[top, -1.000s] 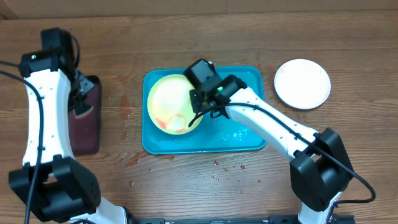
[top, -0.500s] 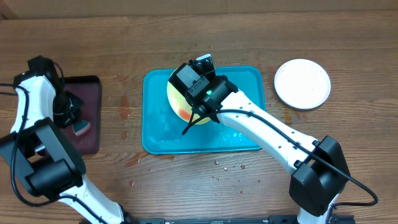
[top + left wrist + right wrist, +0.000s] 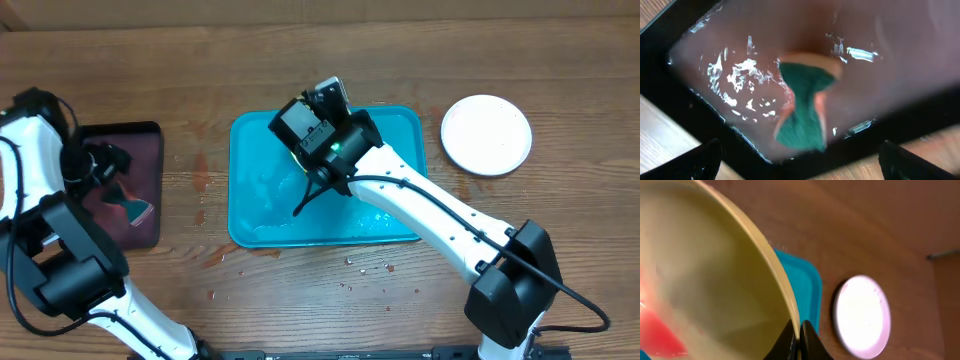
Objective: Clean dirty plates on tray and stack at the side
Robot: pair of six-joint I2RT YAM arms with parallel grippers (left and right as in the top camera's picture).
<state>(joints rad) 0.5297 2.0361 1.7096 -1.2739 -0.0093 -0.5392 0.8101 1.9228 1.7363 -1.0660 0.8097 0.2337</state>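
My right gripper [image 3: 799, 339] is shut on the rim of the yellow-green plate [image 3: 705, 275], which it holds tilted up on edge over the turquoise tray [image 3: 260, 205]. A red smear [image 3: 657, 335] shows low on the plate's face. In the overhead view my right arm hides most of that plate. A white plate [image 3: 486, 134] lies on the table right of the tray. My left gripper [image 3: 801, 169] hangs open over a green and orange sponge [image 3: 802, 115] lying loose in the black tray [image 3: 150, 135].
The black tray with maroon inside is wet and sits at the table's left. Water drops and small red specks [image 3: 350, 262] dot the wood in front of the turquoise tray, whose floor is also wet.
My left gripper has opened and let the sponge drop into the black tray. The right gripper has tipped the yellow-green plate further up on edge.
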